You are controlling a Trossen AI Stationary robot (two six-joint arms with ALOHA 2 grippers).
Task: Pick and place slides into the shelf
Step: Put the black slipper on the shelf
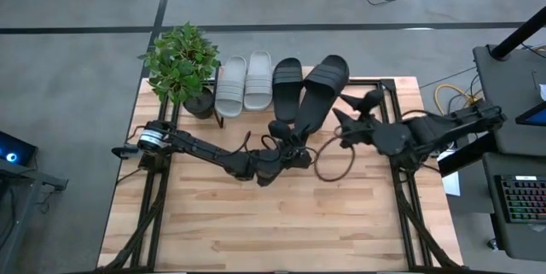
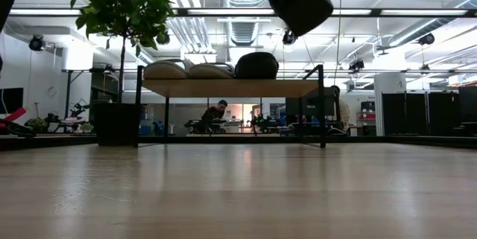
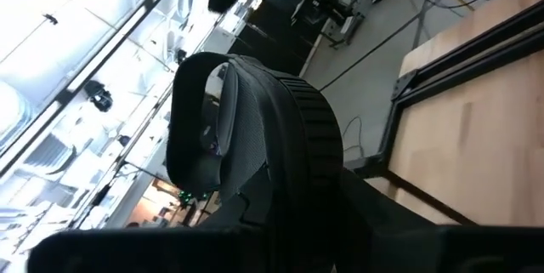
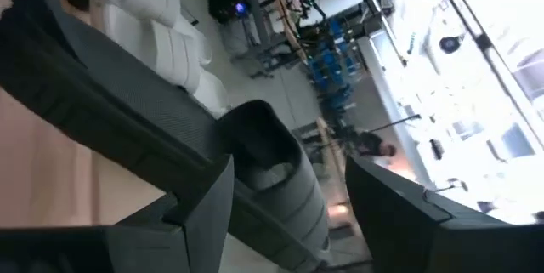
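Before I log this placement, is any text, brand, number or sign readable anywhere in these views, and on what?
None readable.
Held black slide, in the left gripper: no legible brand or size mark.
Grey slides and black slide on the shelf: no markings show.
Keyboard beside the table: keys too small to read.
Room behind, low view: no legible sign.

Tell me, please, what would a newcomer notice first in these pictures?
The black slide held aloft by the left gripper, slanting over the shelf's empty right end. Next, the three slides already lined up on the shelf, two grey and one black, beside a leafy plant. The right gripper is moving nearby, part open.
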